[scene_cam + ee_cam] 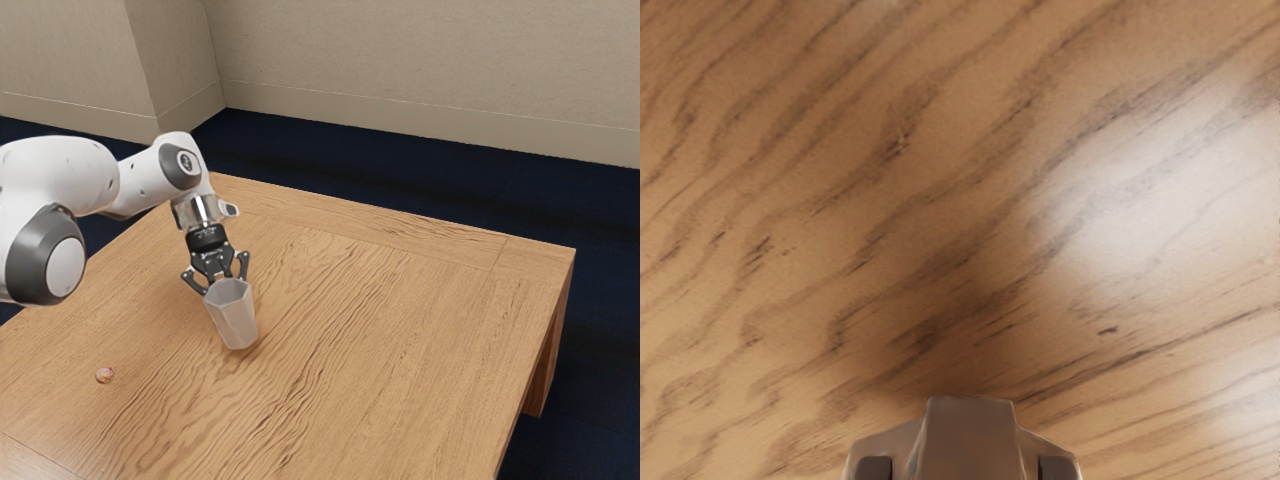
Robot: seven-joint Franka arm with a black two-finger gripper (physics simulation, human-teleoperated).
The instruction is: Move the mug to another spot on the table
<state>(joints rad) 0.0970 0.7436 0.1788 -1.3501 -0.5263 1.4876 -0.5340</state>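
A pale grey mug stands near the middle of the wooden table, leaning slightly, with its base at the tabletop. My gripper hangs straight above it, pointing down. The two black fingers stand wide apart and press on the mug's rim from both sides. In the wrist view a grey part of the mug sits just under my hand, with wood grain and a dark shadow beyond it.
A small reddish-brown bit lies on the table towards the exterior view's left front. The table's far edge and right edge drop to dark blue carpet. Bare wood stretches to the exterior view's right of the mug.
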